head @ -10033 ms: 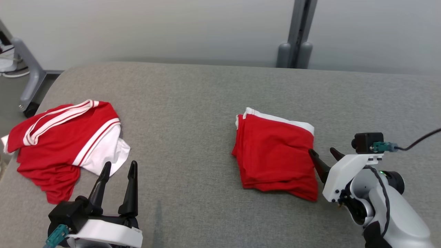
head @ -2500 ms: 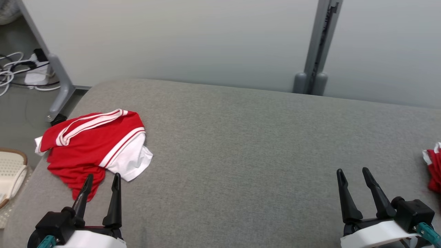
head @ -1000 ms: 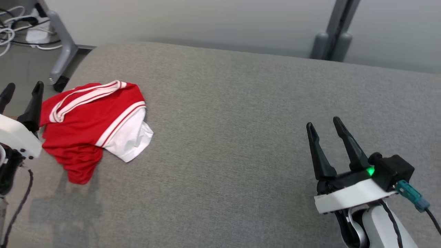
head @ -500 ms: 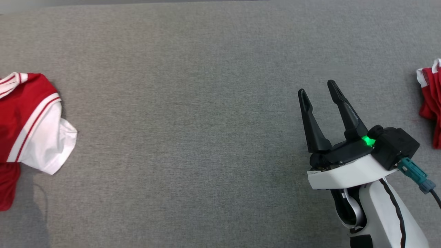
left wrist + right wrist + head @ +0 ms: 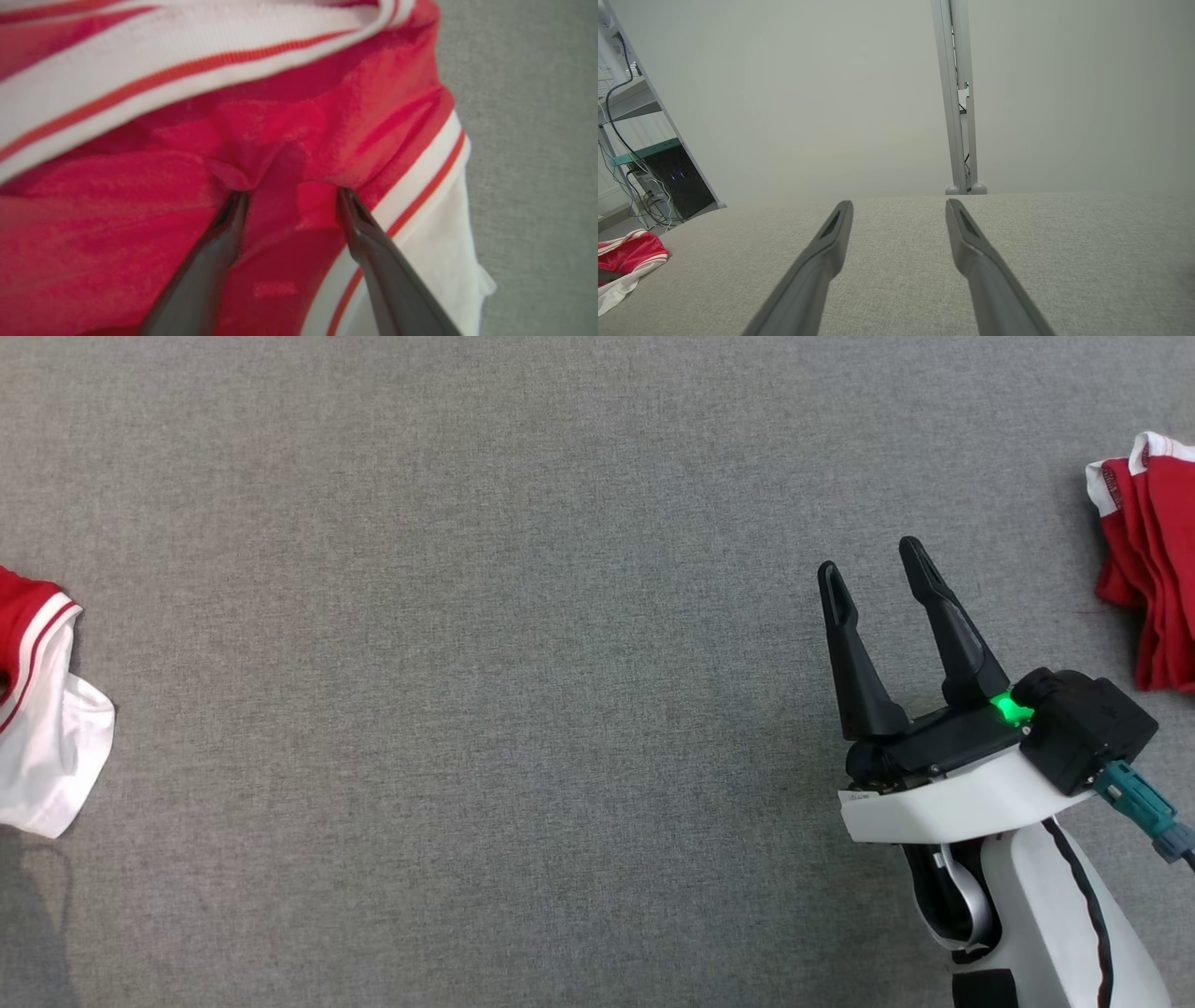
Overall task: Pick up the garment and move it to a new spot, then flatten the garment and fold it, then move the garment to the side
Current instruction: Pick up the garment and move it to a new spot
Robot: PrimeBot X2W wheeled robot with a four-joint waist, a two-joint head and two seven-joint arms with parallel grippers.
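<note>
The garment [image 5: 42, 747], crumpled red cloth with white stripes and a white panel, lies at the left edge of the head view. In the left wrist view the garment [image 5: 117, 200] is seen close up. My left gripper [image 5: 292, 192] is open there, both tips pressed into the red cloth with a raised fold between them. My right gripper [image 5: 868, 556] hovers open and empty over the grey surface at the right. The right wrist view shows my right gripper [image 5: 899, 204] aimed at the far edge, with the garment [image 5: 626, 254] far off to its left.
A folded red garment [image 5: 1153, 560] lies on the grey padded table, at the right edge of the head view. Behind the table, in the right wrist view, stand a grey post [image 5: 959, 93] and a rack with cables [image 5: 644, 177].
The head camera has tilted down and shifted: the crumpled garment now sits further left in view and more of the folded one shows. The right gripper stays open and has barely moved.
</note>
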